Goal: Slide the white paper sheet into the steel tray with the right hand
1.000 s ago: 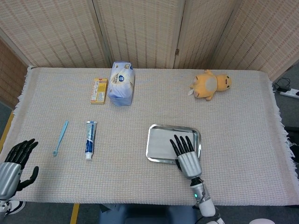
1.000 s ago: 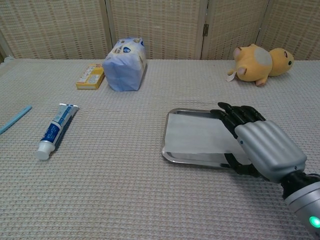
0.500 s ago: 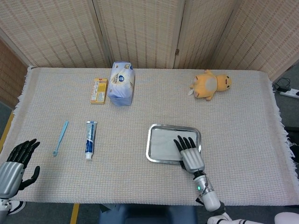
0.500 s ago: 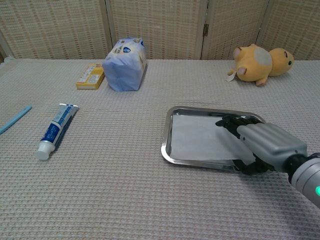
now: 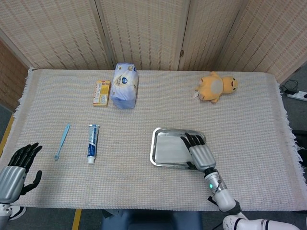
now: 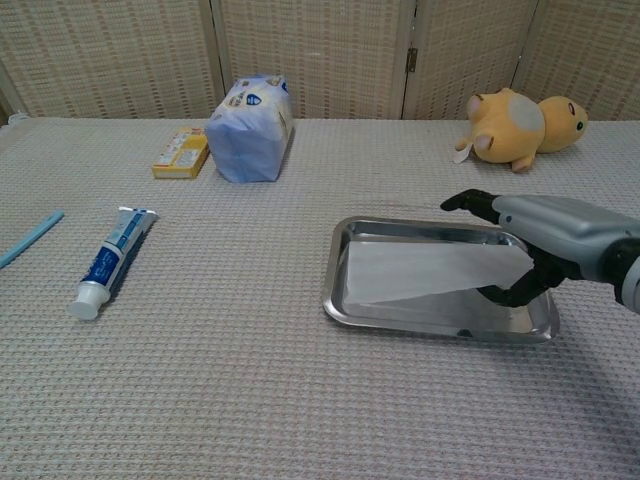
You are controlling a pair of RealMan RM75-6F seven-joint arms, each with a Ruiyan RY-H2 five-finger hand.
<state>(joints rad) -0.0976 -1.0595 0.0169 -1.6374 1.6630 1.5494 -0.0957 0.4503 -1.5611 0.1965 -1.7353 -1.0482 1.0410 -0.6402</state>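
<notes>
Though the paper sheet [image 6: 420, 272] hides the right hand's [image 6: 545, 235] grip, its lifted right edge looks pinched over the steel tray [image 6: 400, 312] at lower right; left hand [image 5: 17, 167] spread, cut off lower left.

A yellow plush toy [image 5: 216, 87] lies far right; a blue-white tissue pack [image 5: 125, 85], yellow box [image 5: 101, 92], blue-white toothpaste tube [image 5: 92, 142] and light-blue toothbrush [image 5: 62, 141] lie left.
</notes>
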